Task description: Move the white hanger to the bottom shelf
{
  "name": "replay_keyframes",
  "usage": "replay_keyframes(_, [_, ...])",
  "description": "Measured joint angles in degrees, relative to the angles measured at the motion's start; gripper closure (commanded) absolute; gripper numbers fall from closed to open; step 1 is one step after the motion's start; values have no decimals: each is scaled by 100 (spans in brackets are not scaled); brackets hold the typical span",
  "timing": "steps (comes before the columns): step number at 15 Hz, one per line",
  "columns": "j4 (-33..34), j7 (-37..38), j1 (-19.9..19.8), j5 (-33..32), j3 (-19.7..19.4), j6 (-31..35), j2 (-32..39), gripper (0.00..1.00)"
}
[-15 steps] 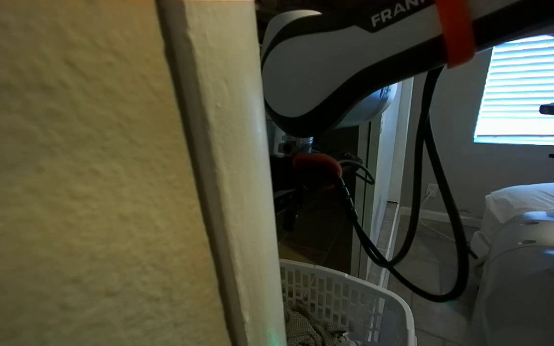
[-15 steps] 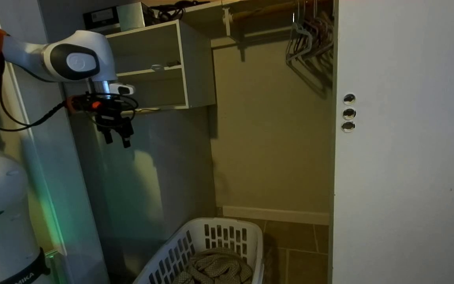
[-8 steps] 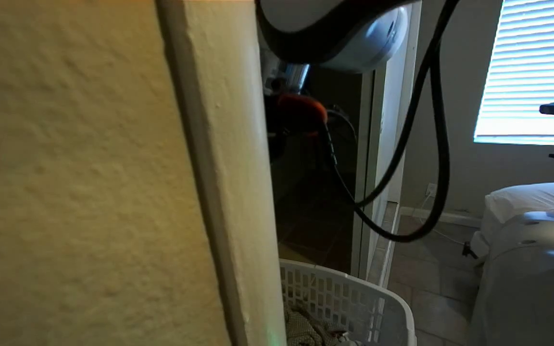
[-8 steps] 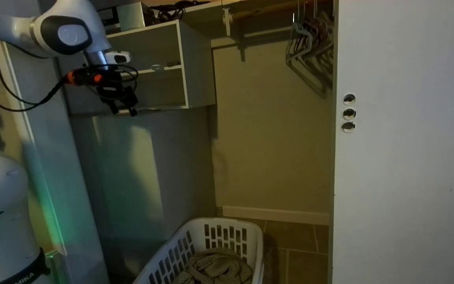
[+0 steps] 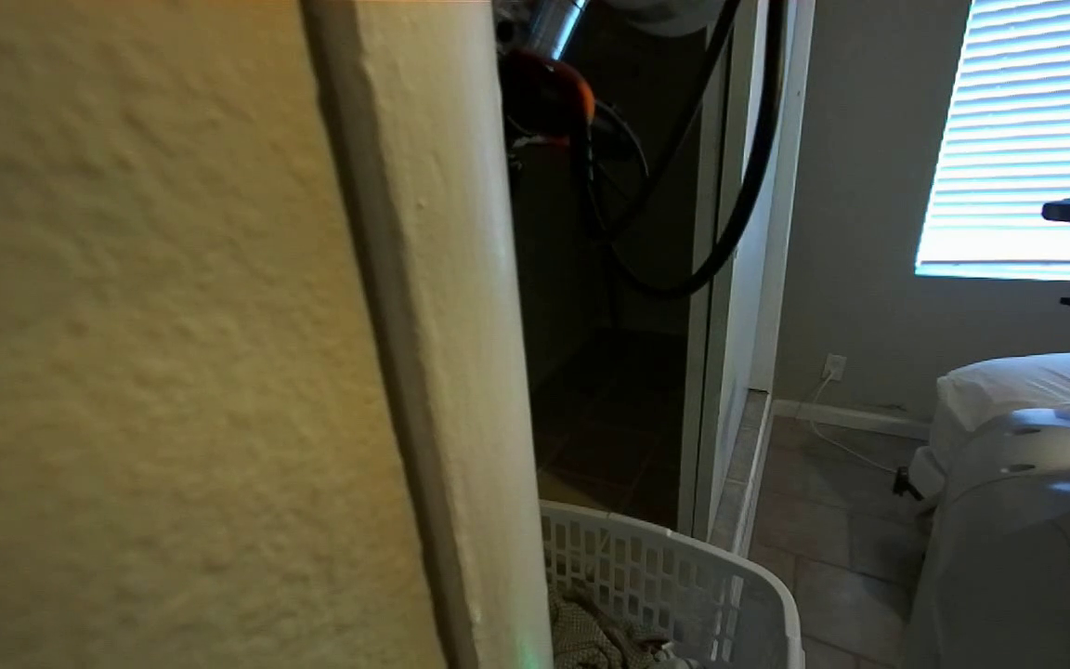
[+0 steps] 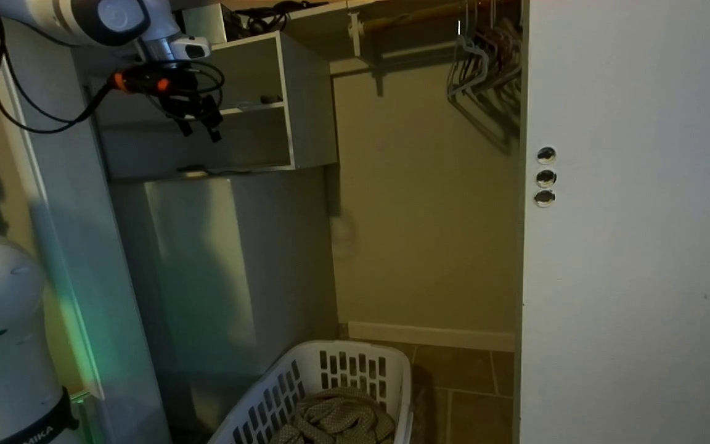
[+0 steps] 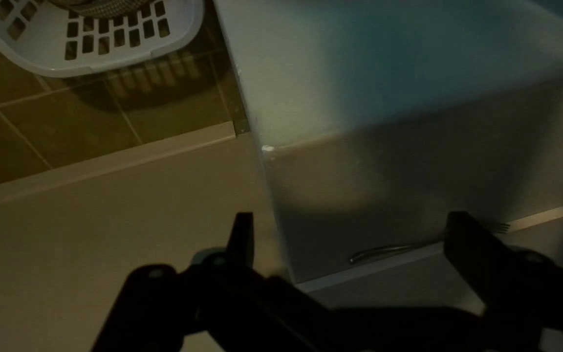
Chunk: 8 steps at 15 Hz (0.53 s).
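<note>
My gripper [image 6: 201, 128] is open and empty in front of the white shelf unit, near the middle board. In the wrist view my gripper [image 7: 350, 217] has its fingers wide apart with nothing between them. In an exterior view only its red and black mount [image 5: 549, 98] shows; the fingers are hidden behind the wall edge. A pale hanger [image 6: 475, 68] hangs in front of several others at the right. A small pale thing [image 6: 243, 106] lies on the middle board, too small to make out. The bottom shelf [image 6: 259, 142] is the lower compartment, partly hidden by the gripper.
A fork [image 7: 389, 250] lies on the white block [image 7: 311, 181] below the shelf unit. A white laundry basket [image 6: 407, 370] with brown cloth [image 6: 342, 416] stands on the floor. A wooden rod [image 6: 416, 17] runs at the top. A white door [image 6: 632, 277] borders the right.
The arm and gripper have risen, from below the shelf unit to in front of its middle board. The gripper stays open. The hangers and basket have not moved.
</note>
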Motion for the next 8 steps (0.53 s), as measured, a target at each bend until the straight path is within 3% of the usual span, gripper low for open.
replay_keyframes(6, [26,7,-2,53,3,39,74,0])
replay_keyframes(8, [58,49,0,434,-27,328,99,0])
